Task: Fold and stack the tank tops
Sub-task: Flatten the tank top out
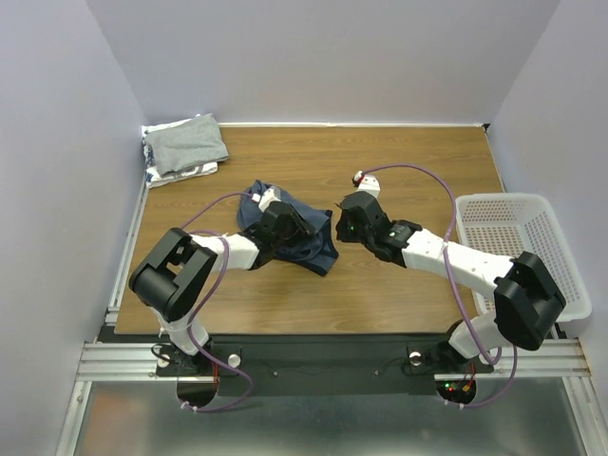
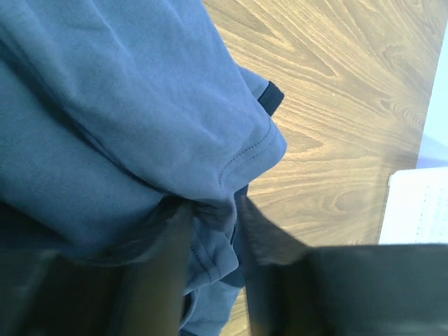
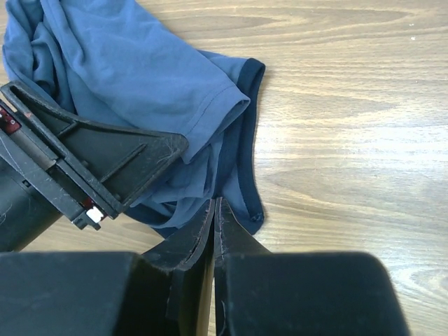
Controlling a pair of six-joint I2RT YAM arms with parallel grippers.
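Note:
The slate-blue tank top [image 1: 302, 239] lies bunched in the middle of the table. My left gripper [image 1: 288, 226] sits on it and is closing on a fold of the blue cloth [image 2: 140, 105], which shows between its fingers [image 2: 162, 266]. My right gripper [image 1: 340, 221] is at the top's right edge. Its jaws are pressed together, with the tips [image 3: 214, 204] in the air, clear of the dark trim [image 3: 246, 140]; no cloth shows between them. The light grey tank top [image 1: 187, 142] lies folded at the back left, over the black-and-white patterned one [image 1: 180, 174].
A white mesh basket [image 1: 521, 249] stands at the right edge of the table, and its corner shows in the left wrist view [image 2: 416, 206]. My left gripper's black finger [image 3: 105, 164] lies across the cloth in the right wrist view. Bare wood [image 1: 399, 161] lies behind the arms.

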